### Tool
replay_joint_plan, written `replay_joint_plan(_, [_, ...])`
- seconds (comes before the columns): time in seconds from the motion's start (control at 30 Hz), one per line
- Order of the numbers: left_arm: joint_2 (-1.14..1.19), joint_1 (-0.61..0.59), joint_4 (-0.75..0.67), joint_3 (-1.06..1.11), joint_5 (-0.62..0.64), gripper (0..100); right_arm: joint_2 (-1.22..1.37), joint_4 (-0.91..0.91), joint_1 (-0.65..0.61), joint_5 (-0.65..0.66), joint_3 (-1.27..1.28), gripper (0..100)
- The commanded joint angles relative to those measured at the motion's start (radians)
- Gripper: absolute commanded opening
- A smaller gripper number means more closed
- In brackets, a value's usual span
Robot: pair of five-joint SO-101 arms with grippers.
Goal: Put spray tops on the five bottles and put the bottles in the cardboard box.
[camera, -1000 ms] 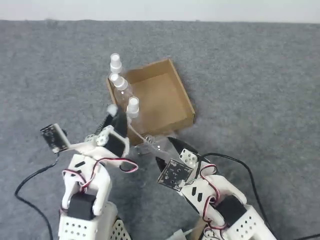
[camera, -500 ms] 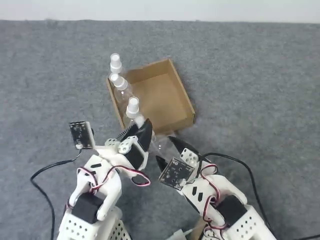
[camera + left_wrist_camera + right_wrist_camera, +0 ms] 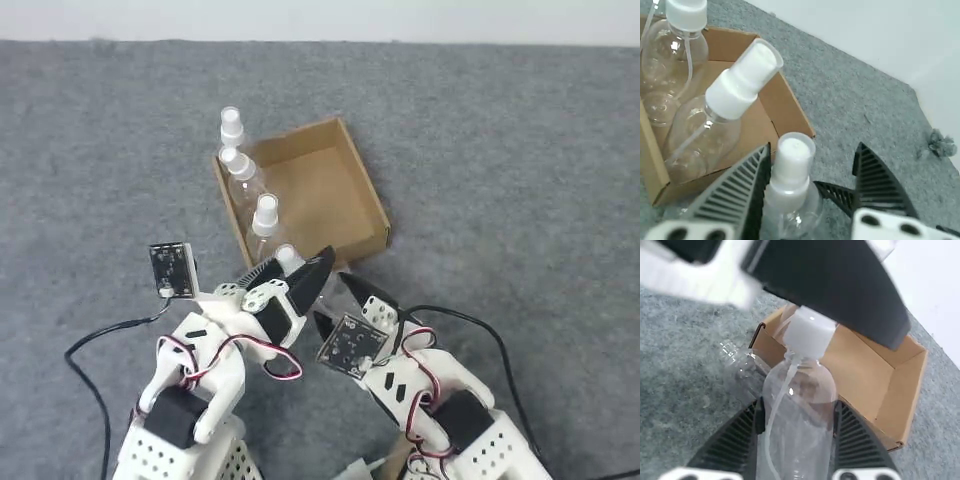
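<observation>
A clear bottle (image 3: 795,390) leans to the left just in front of the cardboard box (image 3: 330,200), with my right gripper (image 3: 330,297) (image 3: 797,407) shut on its body. A white spray top (image 3: 792,160) (image 3: 287,257) sits on the bottle's neck, its tube hanging inside. My left gripper (image 3: 310,268) (image 3: 812,147) straddles that top. One finger (image 3: 740,195) lies against it, while the other stands apart, so the gripper is open. Three bottles with spray tops (image 3: 266,215) stand along the box's left wall.
Another clear bottle without a top (image 3: 737,360) lies on the grey carpet beside the held one. The right half of the box floor (image 3: 340,190) is bare. Open carpet (image 3: 500,180) lies to the right of the box.
My left arm swung right from beside the box, carrying the spray top, and now has it on the bottle held by my right gripper. The right arm has kept still.
</observation>
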Motion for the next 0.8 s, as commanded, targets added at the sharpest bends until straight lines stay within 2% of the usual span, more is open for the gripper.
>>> replay_joint_plan(0.0, [-0.018,0.014,0.002,-0.012,-0.003,25,-0.024,-0.031,0.048,-0.011,-0.025,4.4])
replay_joint_plan(0.37, [-0.018,0.011,0.0,-0.061,-0.005,25,-0.024,-0.035,0.053,-0.012,-0.023,4.4])
replay_joint_plan(0.53, [-0.018,-0.078,0.0,-0.087,-0.003,25,-0.024,-0.035,0.053,-0.012,-0.025,4.4])
replay_joint_plan(0.77, [-0.02,-0.091,0.0,-0.093,-0.003,25,-0.024,-0.035,0.054,-0.012,-0.025,4.4])
